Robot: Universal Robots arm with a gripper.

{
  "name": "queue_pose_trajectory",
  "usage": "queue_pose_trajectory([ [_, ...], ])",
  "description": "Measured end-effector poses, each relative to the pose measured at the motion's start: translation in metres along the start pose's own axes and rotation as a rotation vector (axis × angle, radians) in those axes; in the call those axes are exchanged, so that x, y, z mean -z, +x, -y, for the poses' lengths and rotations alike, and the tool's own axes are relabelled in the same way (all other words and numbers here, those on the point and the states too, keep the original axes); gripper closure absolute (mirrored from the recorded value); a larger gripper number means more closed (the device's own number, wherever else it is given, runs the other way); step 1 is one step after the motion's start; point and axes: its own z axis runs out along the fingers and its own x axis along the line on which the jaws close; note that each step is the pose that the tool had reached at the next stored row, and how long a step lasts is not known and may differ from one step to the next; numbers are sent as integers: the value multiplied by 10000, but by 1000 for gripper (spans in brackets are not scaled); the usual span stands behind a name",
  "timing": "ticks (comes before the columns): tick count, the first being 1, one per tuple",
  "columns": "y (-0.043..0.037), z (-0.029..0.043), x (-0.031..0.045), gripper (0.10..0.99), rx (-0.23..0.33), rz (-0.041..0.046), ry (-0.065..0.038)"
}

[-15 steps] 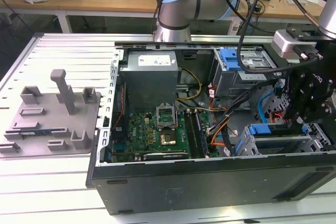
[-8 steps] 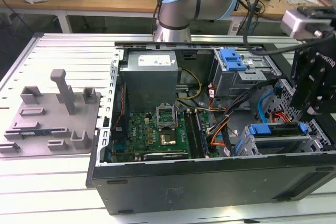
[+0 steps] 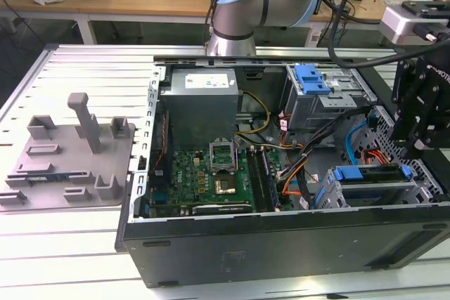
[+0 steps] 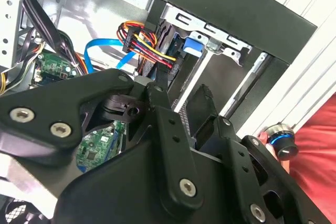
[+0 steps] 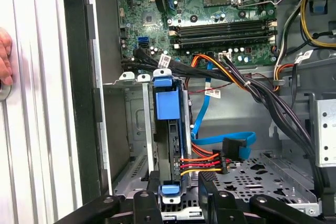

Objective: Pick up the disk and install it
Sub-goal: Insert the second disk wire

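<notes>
The disk (image 3: 369,174), silver with a bright blue carrier frame, lies in the drive cage at the case's front corner, on the exterior view's right. In the first wrist view the disk (image 5: 169,103) is seen edge-on inside the cage, with orange, red and yellow cables plugged in near its end. My black gripper (image 3: 416,147) hangs just above the disk's right end. Its fingers (image 5: 209,187) stand apart on either side of the blue end tab, with a gap to the disk, so the gripper (image 5: 178,192) is open. In the second wrist view the gripper (image 4: 181,100) points down at the cage.
The open computer case (image 3: 281,244) holds a motherboard (image 3: 204,180), power supply (image 3: 204,103), a second cage with a blue clip (image 3: 311,79) and cable bundles (image 5: 247,85). A grey fixture plate (image 3: 70,152) lies at the exterior view's left. A hand (image 5: 3,56) rests outside the case wall.
</notes>
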Motion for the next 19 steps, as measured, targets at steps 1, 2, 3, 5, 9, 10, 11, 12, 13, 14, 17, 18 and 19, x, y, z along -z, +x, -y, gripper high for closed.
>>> queue_pose_trajectory([
  [1,0,0,1,663,0,0,0],
  [2,0,0,2,663,0,0,0],
  [3,0,0,3,663,0,-1,0],
  [5,0,0,5,663,0,0,-1],
  [9,-28,-1,10,663,3,-81,5],
  [10,-54,-3,13,663,5,-165,11],
  [11,-112,-6,17,663,9,-321,21],
  [12,-157,-9,23,663,12,-464,30],
  [13,-200,-12,27,663,16,-606,39],
  [14,-243,-15,32,663,18,-755,48],
  [17,-428,-26,50,663,40,-1647,105],
  [18,-486,-30,56,663,49,-1994,127],
  [19,-572,-37,65,663,54,-2243,143],
])
